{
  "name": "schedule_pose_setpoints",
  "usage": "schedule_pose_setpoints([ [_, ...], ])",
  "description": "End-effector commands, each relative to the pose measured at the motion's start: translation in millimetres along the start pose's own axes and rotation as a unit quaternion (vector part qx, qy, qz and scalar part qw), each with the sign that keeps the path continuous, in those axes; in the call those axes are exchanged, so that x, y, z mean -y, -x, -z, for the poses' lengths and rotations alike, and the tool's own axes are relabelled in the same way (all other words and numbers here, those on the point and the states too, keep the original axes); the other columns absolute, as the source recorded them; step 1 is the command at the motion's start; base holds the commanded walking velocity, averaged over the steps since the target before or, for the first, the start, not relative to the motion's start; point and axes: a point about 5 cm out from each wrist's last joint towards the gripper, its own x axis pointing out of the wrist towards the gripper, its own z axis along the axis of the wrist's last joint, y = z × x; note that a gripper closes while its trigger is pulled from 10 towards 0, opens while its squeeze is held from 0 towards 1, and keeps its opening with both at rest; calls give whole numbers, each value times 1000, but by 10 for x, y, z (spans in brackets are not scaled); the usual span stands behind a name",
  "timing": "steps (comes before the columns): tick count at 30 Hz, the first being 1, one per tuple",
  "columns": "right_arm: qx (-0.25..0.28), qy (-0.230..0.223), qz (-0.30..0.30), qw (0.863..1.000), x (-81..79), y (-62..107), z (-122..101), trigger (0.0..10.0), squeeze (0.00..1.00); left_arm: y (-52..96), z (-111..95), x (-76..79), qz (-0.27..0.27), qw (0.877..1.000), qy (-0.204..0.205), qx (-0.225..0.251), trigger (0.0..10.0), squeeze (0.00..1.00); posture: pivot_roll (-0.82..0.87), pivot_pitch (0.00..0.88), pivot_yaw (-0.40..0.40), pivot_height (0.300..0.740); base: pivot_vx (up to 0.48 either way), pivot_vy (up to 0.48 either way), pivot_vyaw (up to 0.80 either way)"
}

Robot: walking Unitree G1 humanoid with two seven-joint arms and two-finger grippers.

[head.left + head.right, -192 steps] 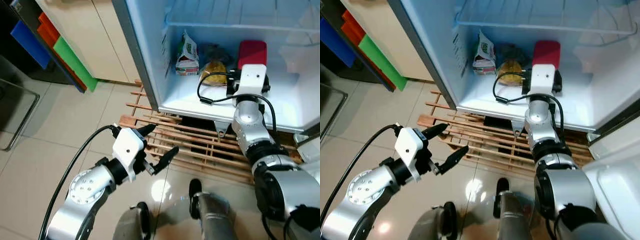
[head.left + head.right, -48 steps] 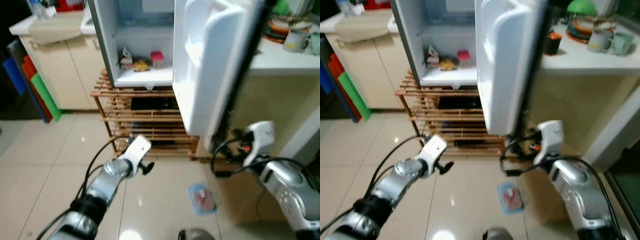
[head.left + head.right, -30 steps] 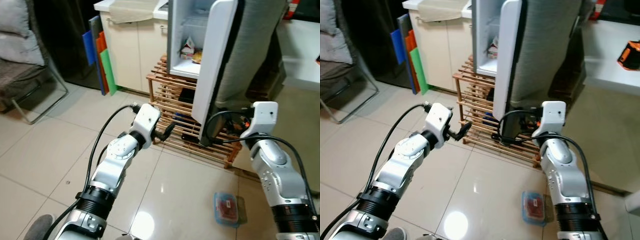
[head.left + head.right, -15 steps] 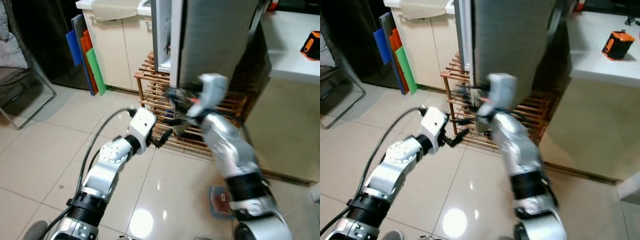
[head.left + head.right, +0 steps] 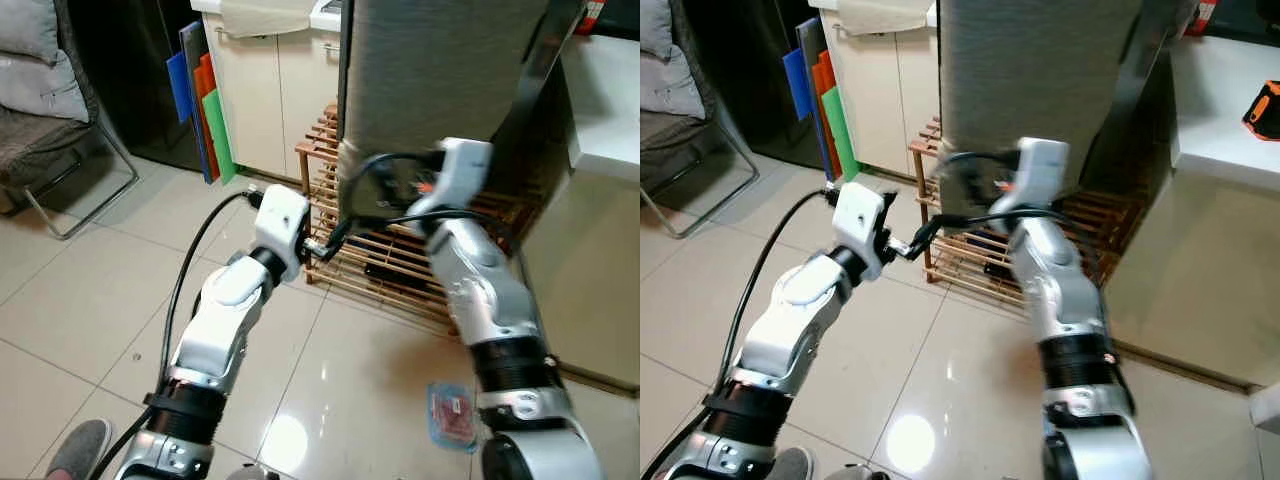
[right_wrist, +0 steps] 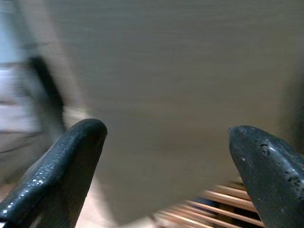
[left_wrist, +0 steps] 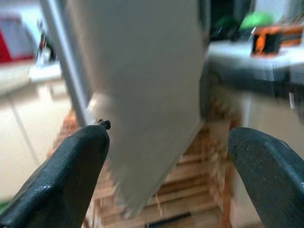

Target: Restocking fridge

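The fridge door (image 5: 440, 70) shows its grey outer face and covers the opening. My right gripper (image 6: 166, 137) is open and moving close against that grey face near the door's lower edge, with the right wrist (image 5: 462, 162) in front of the door. My left gripper (image 5: 328, 238) is open and empty. It hovers just left of the door's lower corner, in front of the wooden rack (image 5: 385, 262). A clear tray of red meat (image 5: 452, 415) lies on the floor tiles beside my right forearm.
The slatted wooden rack stands under the fridge. Blue, orange and green boards (image 5: 205, 105) lean against a cream cabinet (image 5: 280, 90) on the left. A metal-framed chair (image 5: 60, 150) stands at far left. A white counter (image 5: 605, 110) is at right. A grey shoe (image 5: 75, 450) is on the floor.
The fridge door has swung round from edge-on until its grey face hides the shelves. My right arm followed it and is now pushing at its lower edge. The camera view has shifted.
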Motion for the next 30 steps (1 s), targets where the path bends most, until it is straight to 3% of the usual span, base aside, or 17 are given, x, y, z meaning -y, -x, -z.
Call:
schedule_pose_setpoints([
  [1, 10, 0, 20, 1000, 56, 16, -27, 10000, 0, -35, -100, 38, 11, 1000, -5, 24, 10000, 0, -143, 2, 18, 740, 461, 0, 0],
  [3, 11, 10, 31, 999, 138, 60, -11, 10000, 0, -66, -167, 45, 8, 999, 5, 40, 10000, 0, -152, 0, 22, 740, 459, 0, 0],
  [9, 16, 20, 30, 999, 129, 58, -21, 10000, 0, -96, -265, -24, -21, 997, 20, 67, 10000, 0, -165, 0, 28, 740, 444, 0, 0],
  [14, 29, 33, -10, 999, -77, -45, -89, 10000, 0, -122, -314, -99, -43, 996, 24, 80, 10000, 0, -160, 0, 29, 740, 387, 283, 522],
  [19, 33, 37, -13, 999, -121, -100, -105, 10000, 0, -116, -303, -149, -58, 995, 12, 78, 10000, 0, -141, 0, 21, 740, 388, 282, 506],
  [30, 22, 49, -30, 998, -231, -134, -40, 10000, 0, -86, -301, -211, -70, 994, 19, 79, 10000, 0, -124, 0, 16, 740, 432, 0, 0],
])
